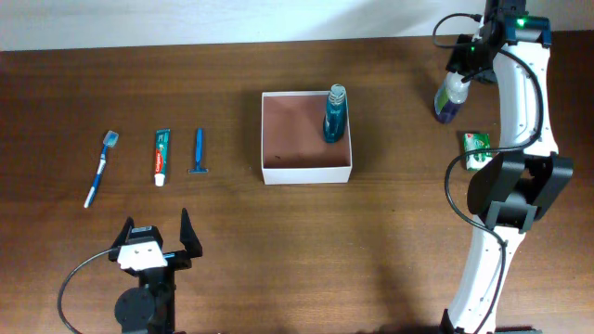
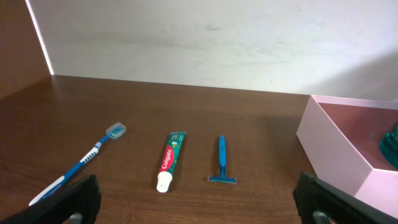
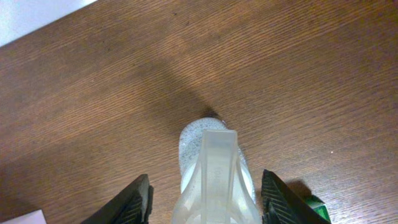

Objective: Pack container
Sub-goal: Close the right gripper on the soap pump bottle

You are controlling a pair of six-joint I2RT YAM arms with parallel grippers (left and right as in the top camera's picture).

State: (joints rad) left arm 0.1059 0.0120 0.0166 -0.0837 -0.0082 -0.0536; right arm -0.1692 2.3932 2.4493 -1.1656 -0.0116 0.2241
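Note:
The container point(image 1: 306, 173), a square white-walled box with a pinkish-brown inside, sits mid-table. A teal bottle point(image 1: 334, 115) stands in its far right corner. The container point(image 2: 336, 146) and the teal bottle point(image 2: 390, 146) also show in the left wrist view. My right gripper point(image 1: 461, 74) is open at the far right. Its fingers point(image 3: 208, 202) straddle the clear cap of a purple-tinted bottle point(image 1: 448, 102) without touching it; the cap point(image 3: 211, 162) shows from above. My left gripper point(image 1: 156, 243) is open and empty near the front edge point(image 2: 199, 205).
Left of the container lie a blue toothbrush point(image 1: 100, 167), a toothpaste tube point(image 1: 161, 156) and a blue razor point(image 1: 199, 151); the left wrist view shows them too point(image 2: 81, 163), point(image 2: 170, 160), point(image 2: 221, 160). A green packet point(image 1: 476, 148) lies by the right arm point(image 3: 314, 208).

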